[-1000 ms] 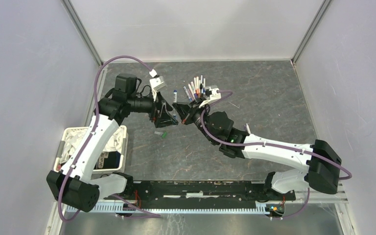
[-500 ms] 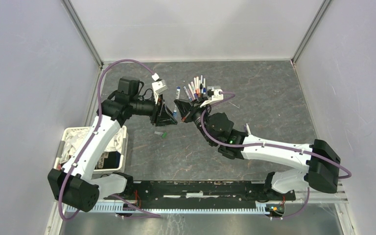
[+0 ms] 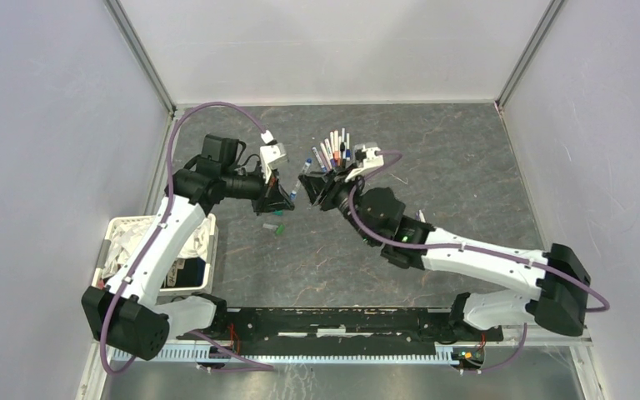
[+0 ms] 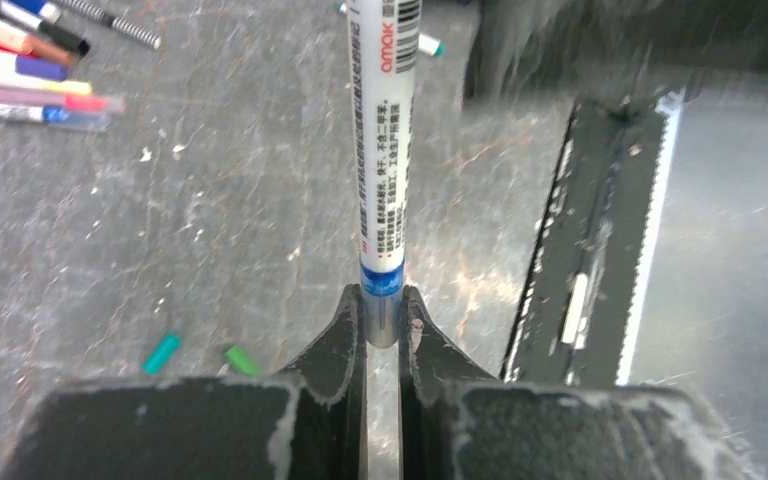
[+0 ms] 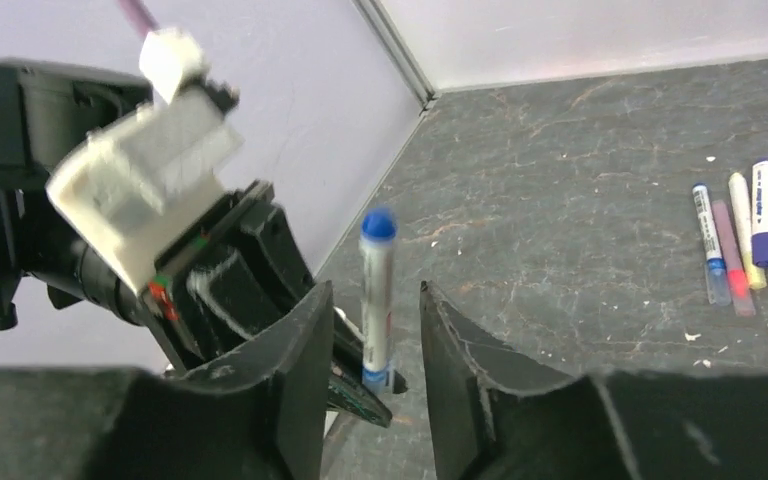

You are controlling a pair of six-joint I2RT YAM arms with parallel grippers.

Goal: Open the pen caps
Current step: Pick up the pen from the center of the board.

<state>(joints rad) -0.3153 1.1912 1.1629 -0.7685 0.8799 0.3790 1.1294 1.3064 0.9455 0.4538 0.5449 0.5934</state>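
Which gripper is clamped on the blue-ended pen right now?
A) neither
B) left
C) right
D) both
B: the left gripper pinches the blue-ended pen at its end, while the right gripper stands open, with a gap on either side of the barrel.

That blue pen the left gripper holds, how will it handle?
Likely stiff and light: the blue pen juts straight from the left gripper, held by one end. Its smooth round barrel would probably roll if laid down.
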